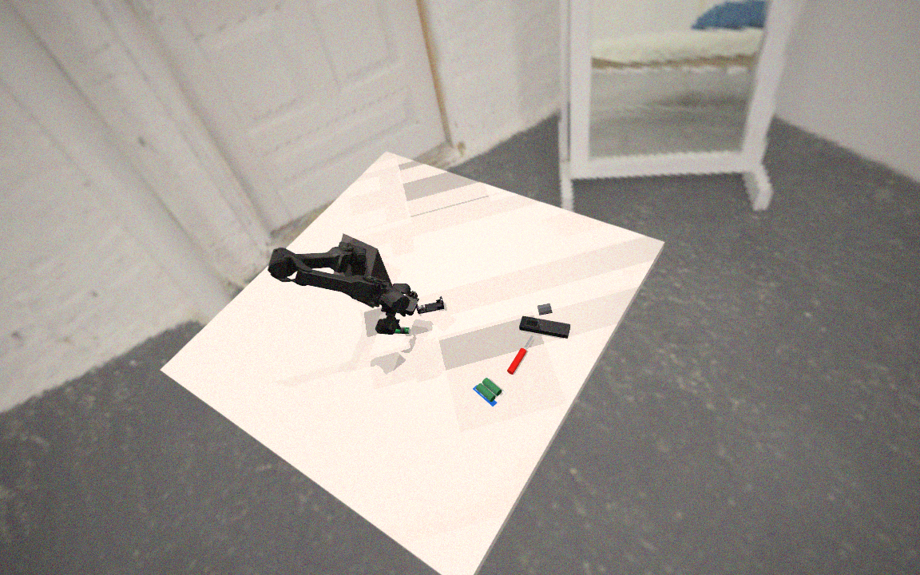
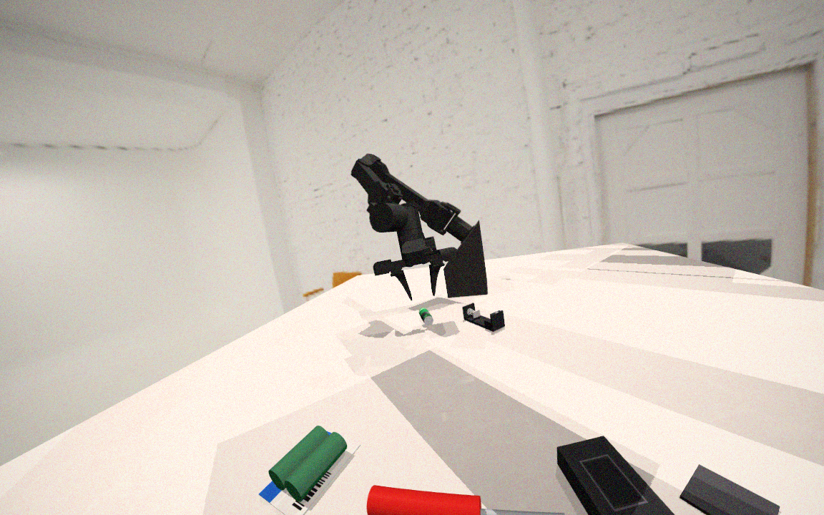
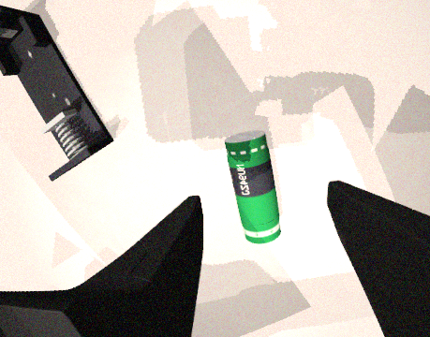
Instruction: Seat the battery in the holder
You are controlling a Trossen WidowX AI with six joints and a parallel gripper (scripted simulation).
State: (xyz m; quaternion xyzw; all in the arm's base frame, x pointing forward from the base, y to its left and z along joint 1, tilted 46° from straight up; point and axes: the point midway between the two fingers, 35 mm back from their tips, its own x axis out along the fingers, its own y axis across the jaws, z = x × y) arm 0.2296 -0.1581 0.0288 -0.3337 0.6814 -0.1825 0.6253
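Above battery (image 3: pixel 254 189), fingers apart, holding nothing.

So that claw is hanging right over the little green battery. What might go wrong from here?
The battery is a round cylinder lying loose on the table, so it may roll or skid if one finger of the open gripper touches it first. It also lies slightly askew between the fingers, so a grab could hold it crooked. The holder sits close by, unfastened as far as can be seen; a careless swing might knock it.
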